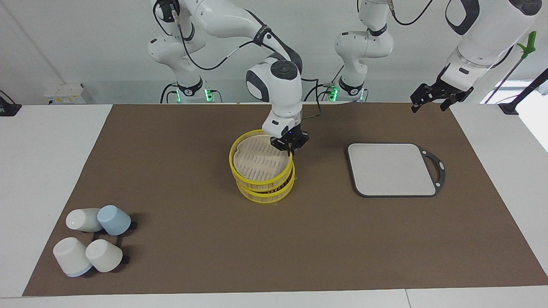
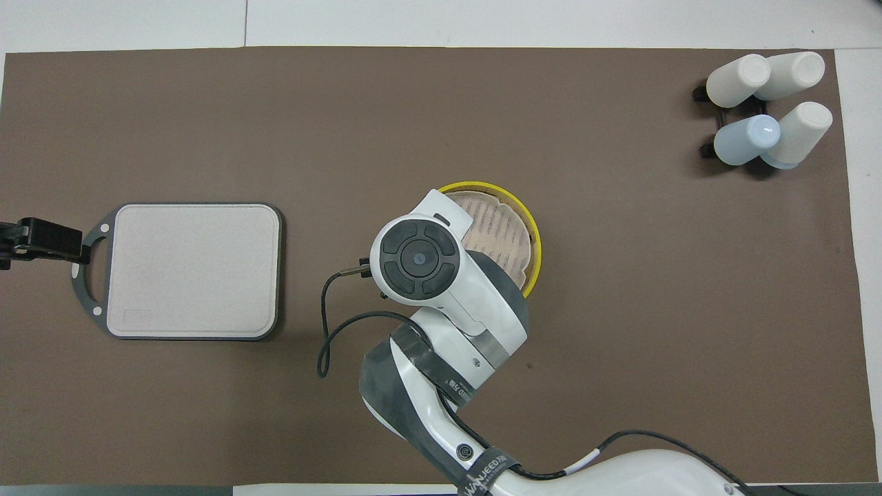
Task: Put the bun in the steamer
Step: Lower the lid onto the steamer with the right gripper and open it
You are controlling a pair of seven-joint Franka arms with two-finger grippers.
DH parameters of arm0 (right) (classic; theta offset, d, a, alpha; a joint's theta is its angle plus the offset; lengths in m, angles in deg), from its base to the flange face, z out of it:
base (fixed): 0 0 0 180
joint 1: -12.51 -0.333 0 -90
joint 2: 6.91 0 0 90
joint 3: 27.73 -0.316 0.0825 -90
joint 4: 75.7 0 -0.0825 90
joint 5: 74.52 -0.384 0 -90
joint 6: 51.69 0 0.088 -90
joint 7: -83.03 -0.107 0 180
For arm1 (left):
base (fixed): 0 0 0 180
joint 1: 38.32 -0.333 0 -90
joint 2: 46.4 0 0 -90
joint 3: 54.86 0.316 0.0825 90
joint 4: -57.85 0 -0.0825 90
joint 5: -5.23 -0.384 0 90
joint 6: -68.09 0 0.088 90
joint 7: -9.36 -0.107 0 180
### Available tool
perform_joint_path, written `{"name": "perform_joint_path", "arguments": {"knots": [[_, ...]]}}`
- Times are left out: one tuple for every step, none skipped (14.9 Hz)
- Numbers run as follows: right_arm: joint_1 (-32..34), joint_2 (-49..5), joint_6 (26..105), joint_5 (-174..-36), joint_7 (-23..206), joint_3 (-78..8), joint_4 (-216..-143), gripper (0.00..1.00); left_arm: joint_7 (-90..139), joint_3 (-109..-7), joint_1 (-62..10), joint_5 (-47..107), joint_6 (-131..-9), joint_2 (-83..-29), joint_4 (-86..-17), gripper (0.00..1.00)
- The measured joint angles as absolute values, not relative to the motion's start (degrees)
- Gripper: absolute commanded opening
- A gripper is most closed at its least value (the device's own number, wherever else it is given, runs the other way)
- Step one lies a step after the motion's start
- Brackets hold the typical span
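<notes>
Brown mat over the counter (image 1: 180,141), white wall at my back, nothing fancy. So the steamer (image 1: 262,167) sits about mid-mat, two yellow-rimmed bamboo tiers stacked, and the top one is tipped up, its rim lifted on the side nearest me. That's because my right fingers (image 1: 290,146) are pinched narrow on that rim, at the edge toward my left arm's end of the counter. From overhead my own wrist covers a good chunk of the steamer (image 2: 506,227), so only part of the slatted inside shows there. The bun itself I can't see anywhere, not in the basket's visible part and not on the mat.

Beside the steamer, toward my left arm's end, lies a grey square board (image 1: 391,169) with a dark handle loop. My left fingers (image 1: 441,97) hang in the air over the mat's edge near that end, spread apart with nothing in them, that arm just waiting. Four cups (image 1: 92,239), white and blue, are tipped over on a small black rack well away, at the corner toward my right arm's end, farther from me than the steamer.
</notes>
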State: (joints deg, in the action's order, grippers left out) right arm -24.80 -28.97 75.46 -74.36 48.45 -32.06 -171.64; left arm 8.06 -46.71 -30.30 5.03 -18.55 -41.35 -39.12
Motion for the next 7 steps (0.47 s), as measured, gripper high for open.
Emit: {"name": "perform_joint_path", "arguments": {"knots": [[-24.87, -29.14, 75.91, -74.32, 48.45, -32.06, -171.64, 0.0, 8.06, -46.71, -30.31, 5.04, -18.52, -41.27, -39.12, 1.0], [-24.86, -29.22, 76.32, -74.31, 48.45, -32.0, -171.66, 0.0, 8.06, -46.71, -30.31, 5.05, -18.5, -41.24, -39.12, 1.0], [-24.83, -29.25, 77.12, -74.3, 48.45, -31.88, -171.73, 0.0, 8.06, -46.71, -30.32, 5.06, -18.5, -41.24, -39.12, 1.0], [-24.75, -29.29, 77.91, -74.28, 48.45, -31.76, -171.78, 0.0, 8.06, -46.71, -30.32, 5.11, -18.5, -41.23, -39.12, 1.0], [-24.63, -29.35, 78.34, -74.21, 48.45, -31.64, -171.8, 0.0, 8.06, -46.71, -30.33, 5.19, -18.5, -41.22, -39.12, 1.0], [-24.51, -29.38, 78.6, -74.15, 48.45, -31.52, -171.83, 0.0, 8.06, -46.69, -30.34, 5.22, -18.5, -41.22, -39.12, 1.0], [-24.47, -29.4, 78.74, -74.14, 48.45, -31.42, -171.93, 0.0, 8.06, -46.67, -30.36, 5.24, -18.5, -41.22, -39.12, 1.0]]}}
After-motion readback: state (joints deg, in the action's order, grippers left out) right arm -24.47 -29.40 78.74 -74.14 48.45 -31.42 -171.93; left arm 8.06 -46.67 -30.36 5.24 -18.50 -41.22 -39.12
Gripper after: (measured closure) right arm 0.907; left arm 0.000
